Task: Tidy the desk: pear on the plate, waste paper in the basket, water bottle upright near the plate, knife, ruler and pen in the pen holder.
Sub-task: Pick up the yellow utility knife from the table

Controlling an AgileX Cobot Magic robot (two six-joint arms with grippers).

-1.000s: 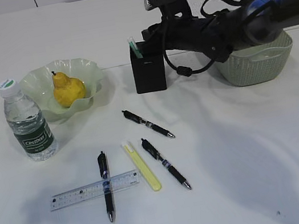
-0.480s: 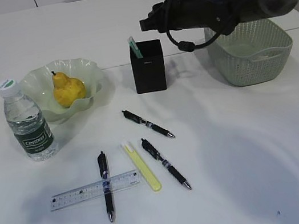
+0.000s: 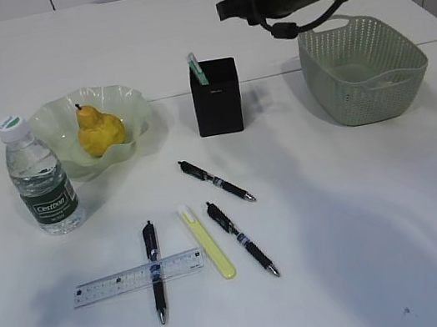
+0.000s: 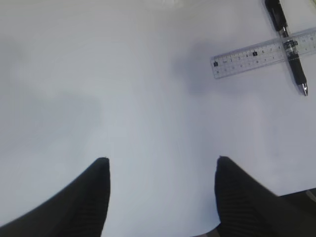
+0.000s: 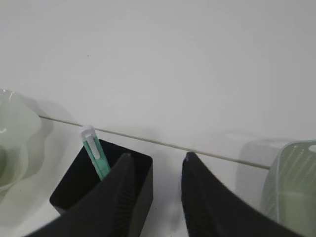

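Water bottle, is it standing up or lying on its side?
Upright. The water bottle stands on its base with its white cap on top, left of the plate.

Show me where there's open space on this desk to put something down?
The right front of the desk, below the basket, is bare, and so is the back left behind the plate. It's crowded at front left, around the ruler and pens.
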